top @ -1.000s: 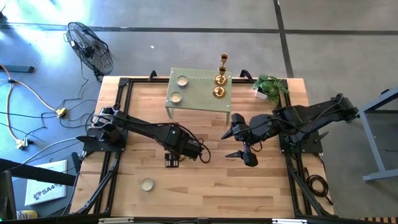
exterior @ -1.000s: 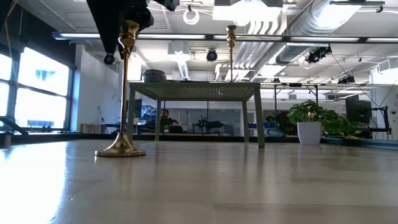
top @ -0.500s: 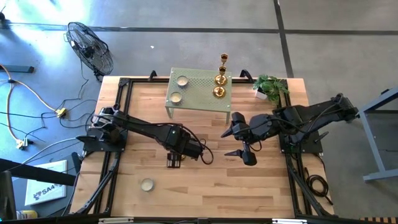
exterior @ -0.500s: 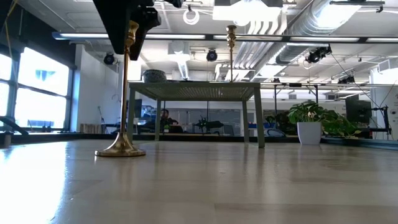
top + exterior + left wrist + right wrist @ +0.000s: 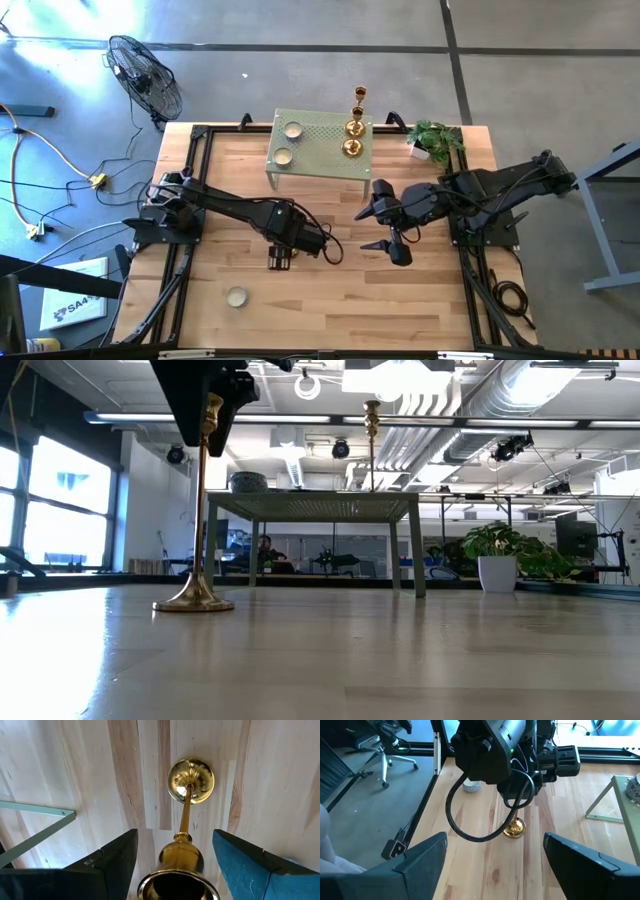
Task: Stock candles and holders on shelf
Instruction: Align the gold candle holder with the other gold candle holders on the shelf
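Note:
A tall gold holder (image 5: 200, 510) stands upright on its round base (image 5: 190, 781) on the wooden table, left of the middle. My left gripper (image 5: 175, 834) is open above it, one finger on either side of the holder's top cup (image 5: 177, 882), with a gap to each. In the high view the gripper (image 5: 279, 258) covers the holder. The sage-green shelf (image 5: 320, 145) at the far middle carries two candles (image 5: 292, 130) (image 5: 283, 156) and two gold holders (image 5: 354, 127). A third candle (image 5: 236, 296) lies near the front left. My right gripper (image 5: 363, 232) is open and empty right of the middle.
A small potted plant (image 5: 435, 140) stands at the table's far right, beside the shelf. Black frame rails (image 5: 190, 180) run along the table's left and right sides. Bare wood lies between the standing holder and the shelf's near legs (image 5: 270, 180).
My left gripper has shifted slightly at the tall holder's top, so its fingers now stand on both sides of the cup. The holder has stayed upright in place.

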